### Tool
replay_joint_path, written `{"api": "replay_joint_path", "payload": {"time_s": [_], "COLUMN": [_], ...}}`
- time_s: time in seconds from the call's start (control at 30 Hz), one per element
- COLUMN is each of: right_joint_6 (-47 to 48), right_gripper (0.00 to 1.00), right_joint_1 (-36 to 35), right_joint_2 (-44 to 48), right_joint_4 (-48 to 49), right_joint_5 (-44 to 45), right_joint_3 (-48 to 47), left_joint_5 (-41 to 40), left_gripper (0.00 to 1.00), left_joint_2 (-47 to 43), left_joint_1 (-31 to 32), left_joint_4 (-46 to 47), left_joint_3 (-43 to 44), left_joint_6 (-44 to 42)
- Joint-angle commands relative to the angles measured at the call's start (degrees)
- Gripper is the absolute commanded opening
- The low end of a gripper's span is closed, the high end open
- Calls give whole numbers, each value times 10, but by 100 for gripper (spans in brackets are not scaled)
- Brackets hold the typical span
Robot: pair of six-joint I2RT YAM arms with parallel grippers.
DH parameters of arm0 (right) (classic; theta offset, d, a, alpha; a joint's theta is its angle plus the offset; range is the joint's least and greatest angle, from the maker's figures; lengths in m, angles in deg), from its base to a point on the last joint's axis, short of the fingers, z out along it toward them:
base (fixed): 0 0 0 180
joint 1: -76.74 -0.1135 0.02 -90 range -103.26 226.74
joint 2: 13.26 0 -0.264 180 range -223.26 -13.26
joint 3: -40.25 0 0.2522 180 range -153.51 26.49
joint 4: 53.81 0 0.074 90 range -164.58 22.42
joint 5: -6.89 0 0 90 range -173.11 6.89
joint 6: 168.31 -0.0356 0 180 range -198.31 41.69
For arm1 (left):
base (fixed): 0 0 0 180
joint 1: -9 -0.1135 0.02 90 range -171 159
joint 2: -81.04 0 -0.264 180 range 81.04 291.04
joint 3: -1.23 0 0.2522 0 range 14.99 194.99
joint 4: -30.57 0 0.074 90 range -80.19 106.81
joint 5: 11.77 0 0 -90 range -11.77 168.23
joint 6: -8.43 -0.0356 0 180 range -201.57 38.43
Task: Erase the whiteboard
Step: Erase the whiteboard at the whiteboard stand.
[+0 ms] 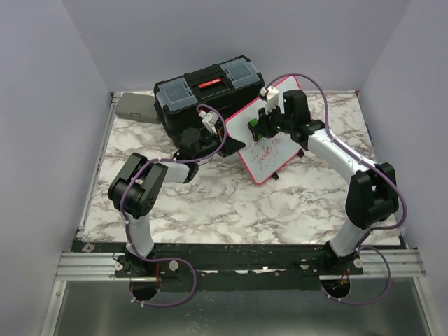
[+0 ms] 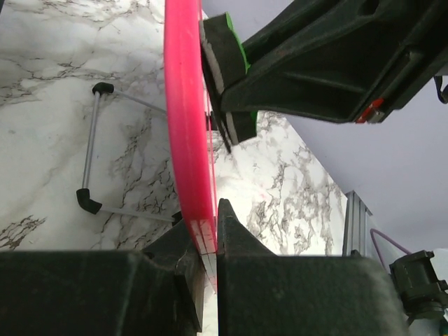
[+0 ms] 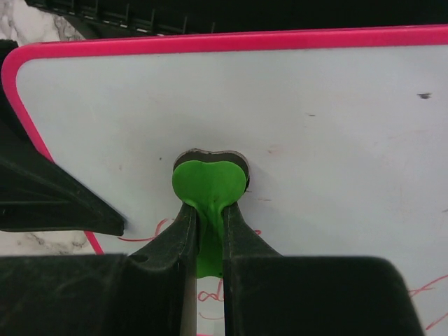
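Top: whiteboard (image 1: 271, 155) is leaning mid-table, near side of toolbox (image 1: 206, 94). Left wrist: left gripper (image 2: 210, 224) is pinching its pink frame (image 2: 187, 105); should brace firmly. Right wrist: right gripper (image 3: 206, 224) is pinching green eraser (image 3: 208, 182) against the board; best sweeping flat toward the near red writing (image 3: 420, 287).

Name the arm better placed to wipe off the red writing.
The right arm: its jaws are shut on the green eraser, pad against the whiteboard just above the red writing. The left arm has its jaws clamped on the pink frame, steadying it.
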Motion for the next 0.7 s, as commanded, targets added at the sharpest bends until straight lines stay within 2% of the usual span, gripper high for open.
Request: {"api": "replay_joint_path", "payload": {"time_s": [0.0, 0.23, 0.67], "right_joint_6": [19, 31, 63], "right_gripper": [1, 1, 1], "right_joint_1": [-33, -75, -126], "right_joint_2": [6, 11, 58], "right_joint_4": [-52, -73, -93], "right_joint_5": [33, 119, 144], "right_joint_3": [22, 55, 147], "left_joint_5": [68, 55, 47], "left_gripper": [0, 0, 0], "left_joint_2": [-9, -15, -18], "left_joint_1": [21, 21, 21], "left_joint_4": [-8, -12, -17], "left_joint_3": [-6, -11, -5], "left_joint_6": [-9, -6, -2]}}
